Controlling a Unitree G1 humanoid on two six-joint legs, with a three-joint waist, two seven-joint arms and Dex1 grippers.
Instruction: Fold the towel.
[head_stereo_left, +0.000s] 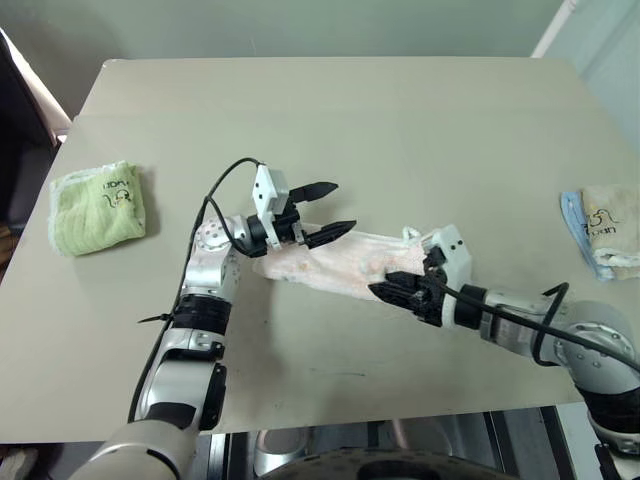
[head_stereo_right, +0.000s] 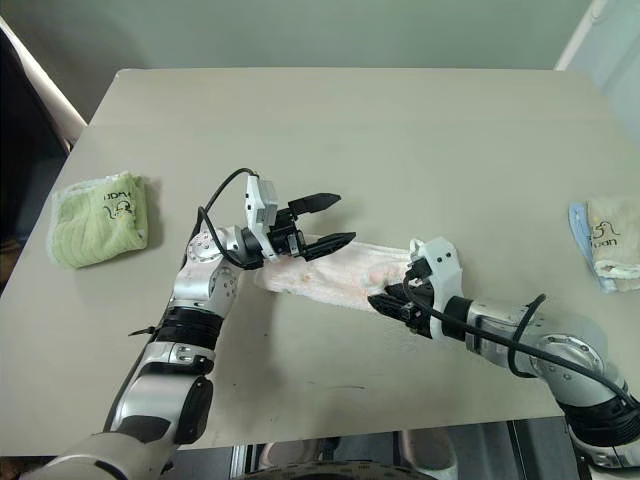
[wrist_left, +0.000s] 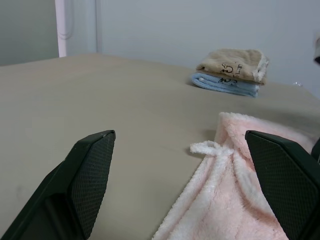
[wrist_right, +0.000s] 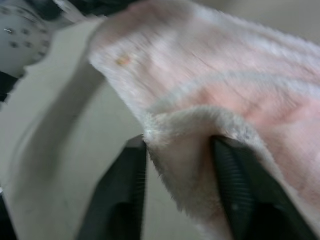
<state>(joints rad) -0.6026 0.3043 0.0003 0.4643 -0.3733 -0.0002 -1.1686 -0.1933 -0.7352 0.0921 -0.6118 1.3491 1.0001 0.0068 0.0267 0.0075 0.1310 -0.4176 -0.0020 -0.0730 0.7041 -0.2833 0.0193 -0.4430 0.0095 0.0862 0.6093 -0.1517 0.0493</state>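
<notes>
Right gripper (head_stereo_left: 393, 290): lower right of centre in the head view, fingers either side of a bunched fold of the towel (head_stereo_left: 345, 265); whether they grip it I cannot tell.
Left gripper (head_stereo_left: 325, 211): spread wide, holding nothing, above the towel's left end.
Towel: pale pink, lying as a narrow band mid-counter (head_stereo_left: 330, 110).
Progress: partly folded lengthwise; judged about halfway, cross fold left.
Neighbours: green towel (head_stereo_left: 97, 207) far left, beige-and-blue stack (head_stereo_left: 600, 228) far right.

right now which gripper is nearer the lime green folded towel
Left. The left gripper hovers over the pink towel's left end, with bare table between it and the lime-green towel. The right gripper is farther away, at the pink towel's right end.
</notes>
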